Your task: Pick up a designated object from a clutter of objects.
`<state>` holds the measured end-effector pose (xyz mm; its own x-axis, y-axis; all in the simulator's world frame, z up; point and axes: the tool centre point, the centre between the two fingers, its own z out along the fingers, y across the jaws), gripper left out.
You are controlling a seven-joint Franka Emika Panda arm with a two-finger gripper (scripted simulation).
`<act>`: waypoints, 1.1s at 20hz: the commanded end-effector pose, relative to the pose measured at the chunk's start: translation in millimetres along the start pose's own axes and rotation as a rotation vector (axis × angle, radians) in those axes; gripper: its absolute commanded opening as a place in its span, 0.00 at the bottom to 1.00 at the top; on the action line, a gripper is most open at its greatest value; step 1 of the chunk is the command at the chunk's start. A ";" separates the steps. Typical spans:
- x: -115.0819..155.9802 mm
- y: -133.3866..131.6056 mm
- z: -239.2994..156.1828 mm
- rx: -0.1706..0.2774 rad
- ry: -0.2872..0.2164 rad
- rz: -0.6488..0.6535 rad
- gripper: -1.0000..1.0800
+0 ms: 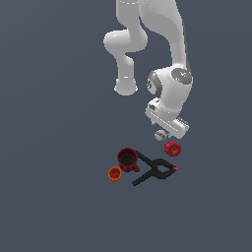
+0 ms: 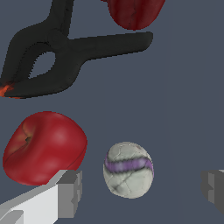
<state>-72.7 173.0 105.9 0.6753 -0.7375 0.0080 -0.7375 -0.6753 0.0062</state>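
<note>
The designated object, a small grey-white ball with a purple seam band, lies on the dark floor between my two fingertips in the wrist view. My gripper is open around it, one finger on the apple side, the other finger well clear. From the exterior view the ball peeks out just under the gripper. The rest of the clutter of objects lies close by: a glossy red apple-like object, a black spring clamp, a dark red mug and a tiny orange cup.
The apple-like object sits right beside one finger, almost touching it. The clamp and the mug lie beyond the ball. The white arm rises above the gripper.
</note>
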 end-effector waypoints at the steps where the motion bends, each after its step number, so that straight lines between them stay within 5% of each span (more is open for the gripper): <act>1: -7.5 0.0 6.3 0.002 -0.002 0.032 0.96; 22: -23.9 1.1 37.3 0.005 -0.008 0.092 0.96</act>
<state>-89.1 189.6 74.2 0.6051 -0.7962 0.0002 -0.7962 -0.6051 -0.0003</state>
